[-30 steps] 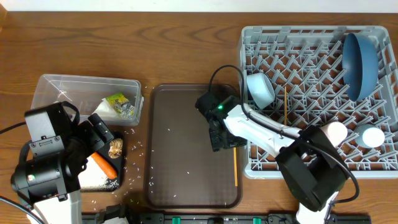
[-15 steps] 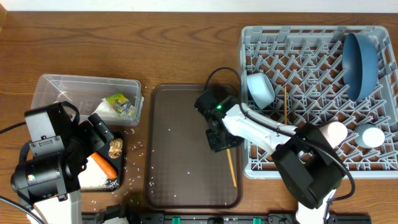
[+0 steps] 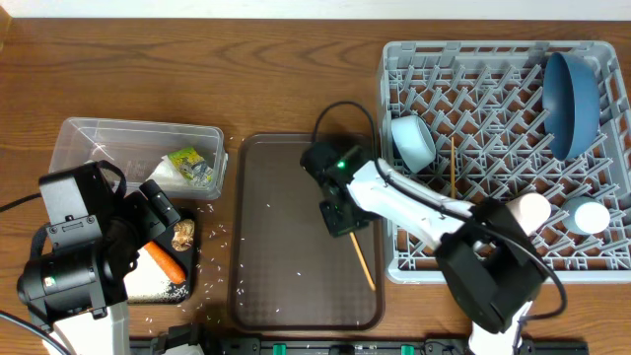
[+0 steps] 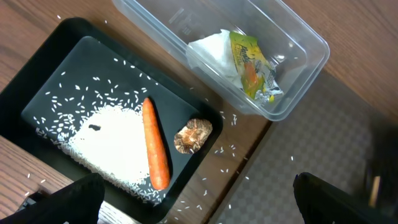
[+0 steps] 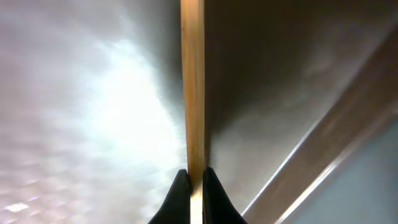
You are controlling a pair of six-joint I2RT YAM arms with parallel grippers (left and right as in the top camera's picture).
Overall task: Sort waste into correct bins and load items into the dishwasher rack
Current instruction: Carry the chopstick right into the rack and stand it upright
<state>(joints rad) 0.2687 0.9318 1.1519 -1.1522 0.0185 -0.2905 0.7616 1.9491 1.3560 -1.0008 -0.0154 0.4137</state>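
Right claw (image 3: 343, 225) now clenched on chopstick (image 3: 363, 261), swung from 6 toward 5 o'clock over brown tray (image 3: 286, 177); left claw (image 4: 196, 186) gaping, unmoved.

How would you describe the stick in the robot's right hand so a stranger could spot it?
Find the dark brown tray in the middle, left of the grey rack. Near its right edge slants a thin wooden chopstick, its upper end pinched by the right hand. The other chopstick is inside the rack, untouched.
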